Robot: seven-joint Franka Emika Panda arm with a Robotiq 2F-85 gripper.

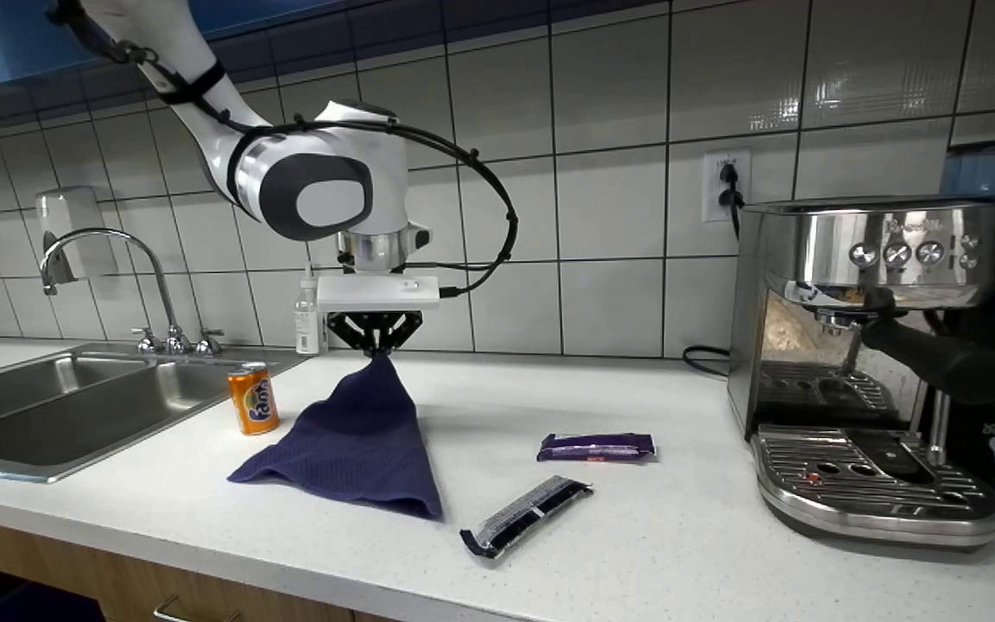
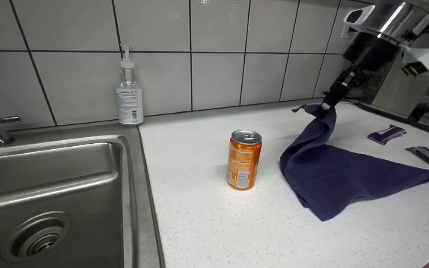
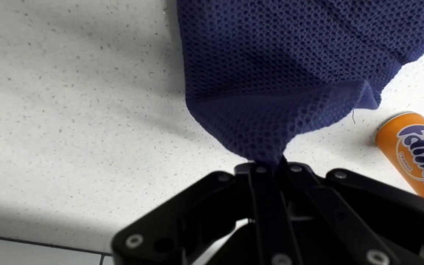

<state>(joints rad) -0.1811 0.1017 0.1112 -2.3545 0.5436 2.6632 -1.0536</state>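
Observation:
A dark blue textured cloth (image 1: pixel 351 449) hangs by one corner from my gripper (image 1: pixel 379 348), whose fingers are shut on it. Its raised part slopes down to the counter, where the rest of the cloth (image 2: pixel 333 175) lies spread in a rough triangle. In the wrist view the cloth (image 3: pixel 289 55) narrows into a pinched fold at the fingertips, and the fold hides the pads. A small reddish tag (image 2: pixel 299 108) sticks out beside the gripped corner. An orange Fanta can (image 2: pixel 244 160) stands upright near the cloth, apart from it.
Two wrapped bars, one purple (image 1: pixel 597 447) and one black-and-silver (image 1: pixel 525 517), lie on the counter near the cloth. A steel espresso machine (image 1: pixel 877 345) stands beyond them. Opposite are the sink (image 2: pixel 50 193), its faucet (image 1: pixel 109 233) and a clear pump bottle (image 2: pixel 129 96) by the tiled wall.

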